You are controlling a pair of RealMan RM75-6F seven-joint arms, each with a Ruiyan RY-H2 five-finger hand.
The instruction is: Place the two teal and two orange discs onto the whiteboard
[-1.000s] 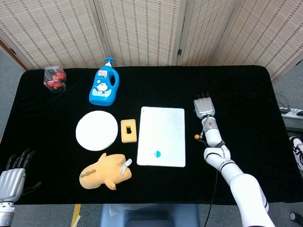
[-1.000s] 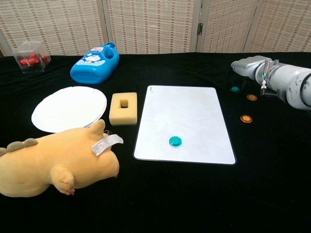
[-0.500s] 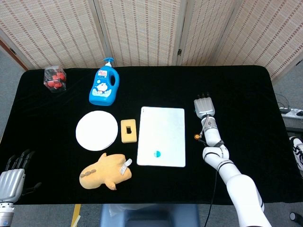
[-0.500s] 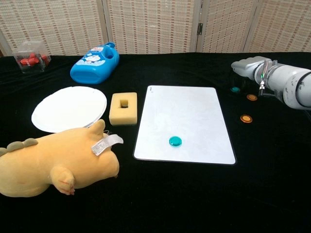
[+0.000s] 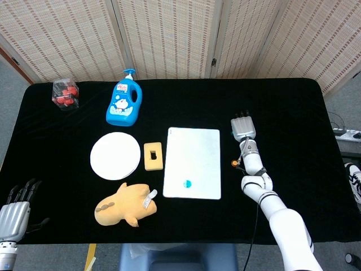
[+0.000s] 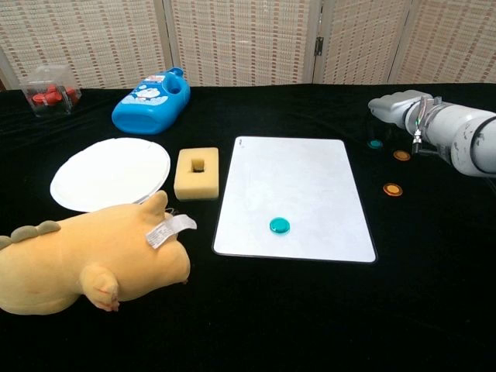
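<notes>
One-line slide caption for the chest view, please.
One teal disc lies on the whiteboard; right hand is next to the second teal disc, two orange discs beside it.

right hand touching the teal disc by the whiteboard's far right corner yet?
Apart. In the chest view the right hand is next to the teal disc, with black tablecloth showing between them; the head view hides that disc behind the hand.

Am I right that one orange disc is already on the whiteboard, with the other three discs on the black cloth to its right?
Not quite: the disc on the whiteboard is the teal disc, not an orange one, as the chest view shows. The rest holds: the second teal disc and both orange discs lie on the black cloth to its right.
</notes>
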